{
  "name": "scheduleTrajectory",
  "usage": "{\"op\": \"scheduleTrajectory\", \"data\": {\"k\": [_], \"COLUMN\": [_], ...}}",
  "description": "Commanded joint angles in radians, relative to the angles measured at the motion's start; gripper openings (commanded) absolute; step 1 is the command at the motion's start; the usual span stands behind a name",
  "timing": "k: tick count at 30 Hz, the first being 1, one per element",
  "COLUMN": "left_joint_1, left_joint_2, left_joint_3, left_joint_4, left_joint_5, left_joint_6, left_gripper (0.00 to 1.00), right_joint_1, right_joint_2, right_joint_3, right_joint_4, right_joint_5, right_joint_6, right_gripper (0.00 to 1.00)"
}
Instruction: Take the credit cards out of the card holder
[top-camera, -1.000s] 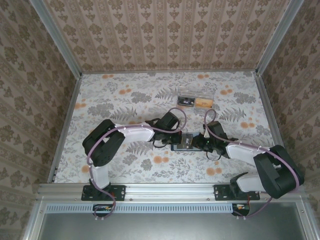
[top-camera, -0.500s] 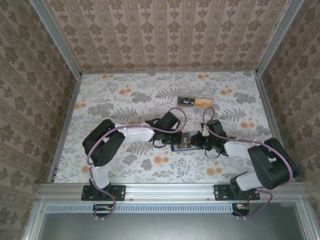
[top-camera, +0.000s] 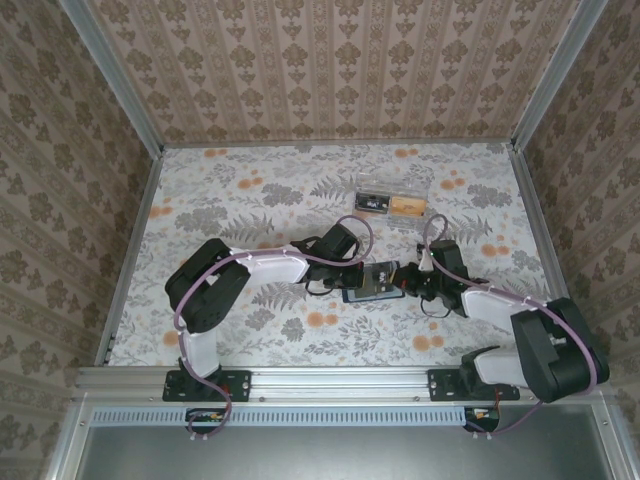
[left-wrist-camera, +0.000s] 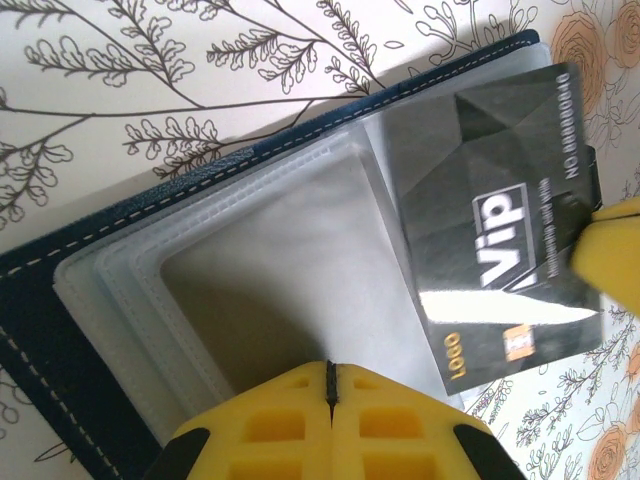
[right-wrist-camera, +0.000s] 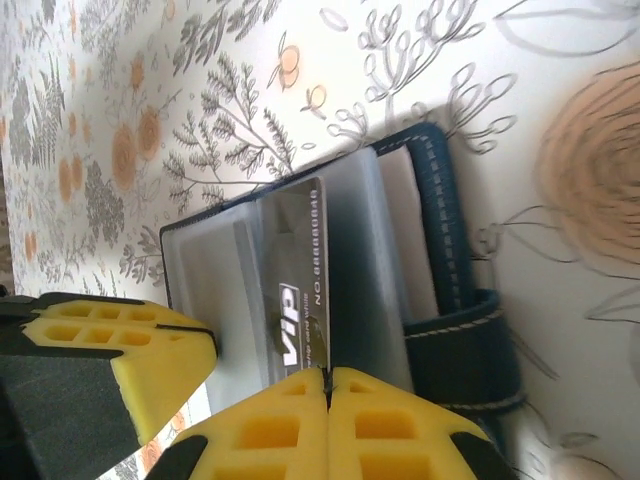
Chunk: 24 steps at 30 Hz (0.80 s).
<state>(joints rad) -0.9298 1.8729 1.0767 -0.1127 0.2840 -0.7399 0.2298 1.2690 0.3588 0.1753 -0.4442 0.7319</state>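
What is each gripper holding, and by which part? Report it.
Right gripper pinches the VIP card's edge; left gripper clamps the card holder's clear sleeve edge.

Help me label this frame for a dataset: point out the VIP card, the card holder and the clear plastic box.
VIP card (left-wrist-camera: 490, 220): left wrist view, middle of its dark face.
card holder (right-wrist-camera: 445, 220): right wrist view, navy stitched cover edge.
clear plastic box (top-camera: 392, 203): top external view, its middle.

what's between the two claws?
The open card holder, with a dark VIP card partly out, spans the gap from left claw to right claw; clearest in the left wrist view.
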Motion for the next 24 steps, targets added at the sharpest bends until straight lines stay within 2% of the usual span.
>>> {"op": "scheduleTrajectory", "data": {"k": [1,8,15,19,23,24], "left_joint_1": [-0.001,0.002,0.014,0.017,0.03,0.037], "left_joint_2": [0.002,-0.03,-0.107,-0.212,-0.361,-0.406], "left_joint_3": [-0.015,-0.023,-0.041,-0.058,-0.097,-0.116], "left_joint_4": [-0.033,-0.028,-0.038,-0.053,-0.084,-0.09], "left_joint_5": [0.004,0.011,0.013,0.001,-0.05,-0.064], "left_joint_6": [0.019,0.027,0.066,0.081,0.089,0.086], "left_gripper": [0.01,0.01,0.03,0.18,0.31,0.36], "right_joint_1": [-0.03,-0.043,-0.04,-0.032,0.014,0.032], "right_joint_2": [-0.071,-0.314,-0.571,-0.581,-0.519,-0.497], "right_joint_3": [-0.033,-0.04,0.037,0.11,0.198,0.225], "right_joint_4": [-0.089,-0.257,-0.453,-0.501,-0.503,-0.496], "right_joint_5": [0.015,0.056,0.077,0.098,0.15,0.164], "right_joint_6": [-0.03,-0.041,-0.103,-0.166,-0.254,-0.287], "right_gripper": [0.0,0.0,0.0,0.0,0.0,0.0]}}
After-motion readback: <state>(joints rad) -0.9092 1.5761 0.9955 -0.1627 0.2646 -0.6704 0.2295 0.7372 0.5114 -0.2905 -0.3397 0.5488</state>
